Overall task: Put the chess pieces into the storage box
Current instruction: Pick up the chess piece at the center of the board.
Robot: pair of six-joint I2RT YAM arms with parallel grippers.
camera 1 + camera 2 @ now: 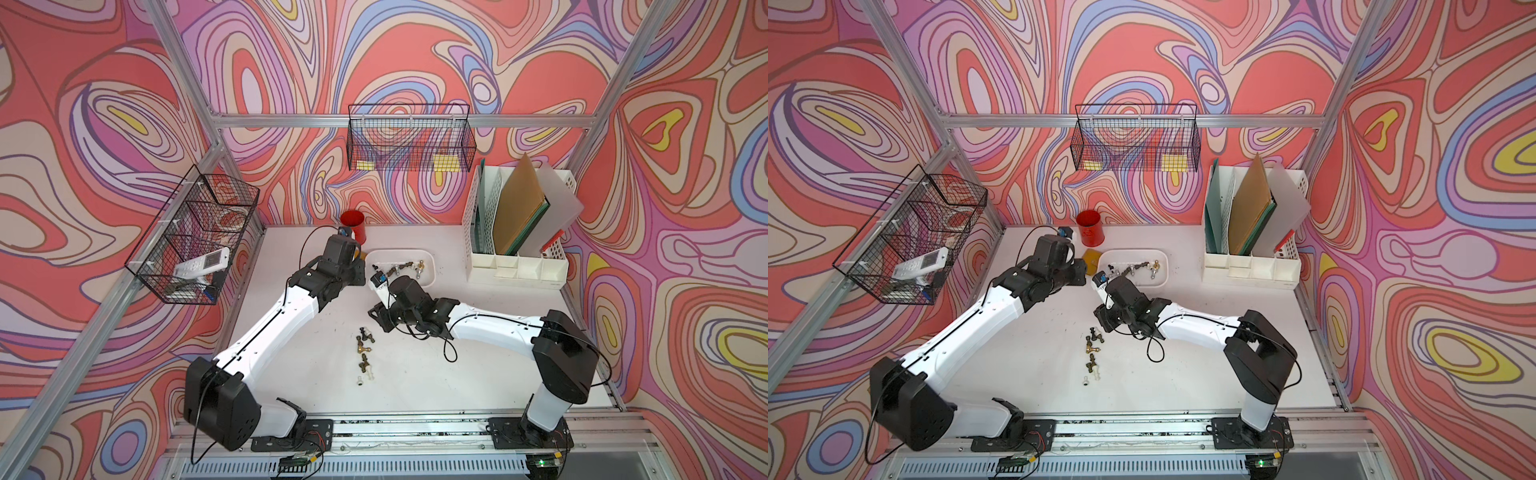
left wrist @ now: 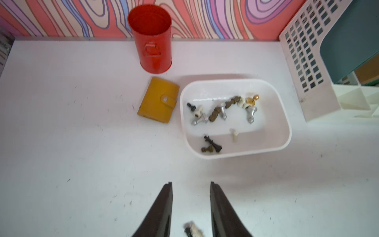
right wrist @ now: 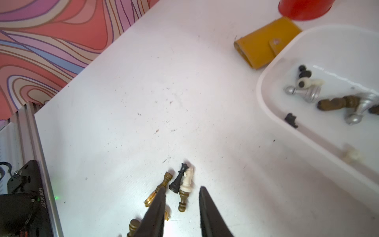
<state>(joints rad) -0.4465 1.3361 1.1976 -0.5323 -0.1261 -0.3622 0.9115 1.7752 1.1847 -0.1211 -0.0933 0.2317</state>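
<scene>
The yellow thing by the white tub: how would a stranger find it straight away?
Start at the red cup at the table's back edge. Just in front of it, beside the storage box, lies the yellow wallet: flat, with a snap tab, unlike the tiny chess pieces nearby.

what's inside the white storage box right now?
Loose chess pieces on the storage box floor: black, cream, silver, bronze, one gold. In both top views the right arm covers its near corner.
</scene>
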